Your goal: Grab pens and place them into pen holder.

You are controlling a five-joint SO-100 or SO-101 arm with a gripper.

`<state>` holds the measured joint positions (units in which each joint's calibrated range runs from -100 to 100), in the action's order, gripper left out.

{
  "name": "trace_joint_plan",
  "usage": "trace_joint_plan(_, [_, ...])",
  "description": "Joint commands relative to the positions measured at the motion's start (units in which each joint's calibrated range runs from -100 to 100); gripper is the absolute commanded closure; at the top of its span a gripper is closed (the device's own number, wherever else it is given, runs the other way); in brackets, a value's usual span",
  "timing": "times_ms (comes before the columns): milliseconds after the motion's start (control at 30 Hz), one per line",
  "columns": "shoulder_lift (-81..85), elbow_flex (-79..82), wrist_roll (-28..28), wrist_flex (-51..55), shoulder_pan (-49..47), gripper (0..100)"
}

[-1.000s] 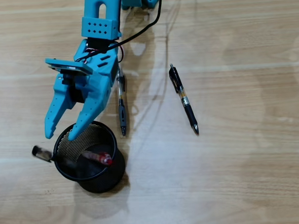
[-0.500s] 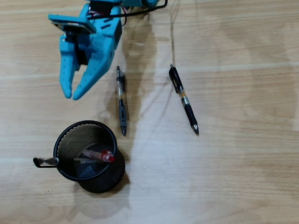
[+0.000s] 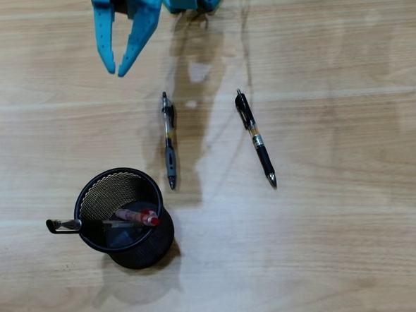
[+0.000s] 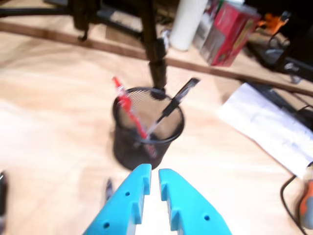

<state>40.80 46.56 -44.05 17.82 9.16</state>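
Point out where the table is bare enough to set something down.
Free: the wide stretch right of the black pen, and the strip below the pen holder. Crowded: between the holder and the grey-sleeved pen, and the top edge under the claw.

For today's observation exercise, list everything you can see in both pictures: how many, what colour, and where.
pen holder: one, black mesh, lower left of the overhead view.
pens in holder: two, red pen and black-capped pen, leaning on the rim.
pens on table: two, grey-sleeved pen at centre, black pen to its right.
table: one, light wood.
paper sheet: one, white, right in the wrist view.
claw: one, blue, top left, slightly open, empty.
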Motion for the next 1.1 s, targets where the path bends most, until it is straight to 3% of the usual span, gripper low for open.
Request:
trace_joint_plan(0, [5.9,-0.6,0.9,10.3,-3.3,98])
trace_joint_plan(200, [6.3,-0.6,0.8,24.3,-7.9,98])
trace_joint_plan(433, [5.4,-0.5,0.8,29.5,-8.9,98])
trace_joint_plan(633, [-1.1,-2.5,0.8,29.5,-8.7,98])
trace_joint_plan(1067, [-32.6,-21.8,0.7,30.1,-5.8,98])
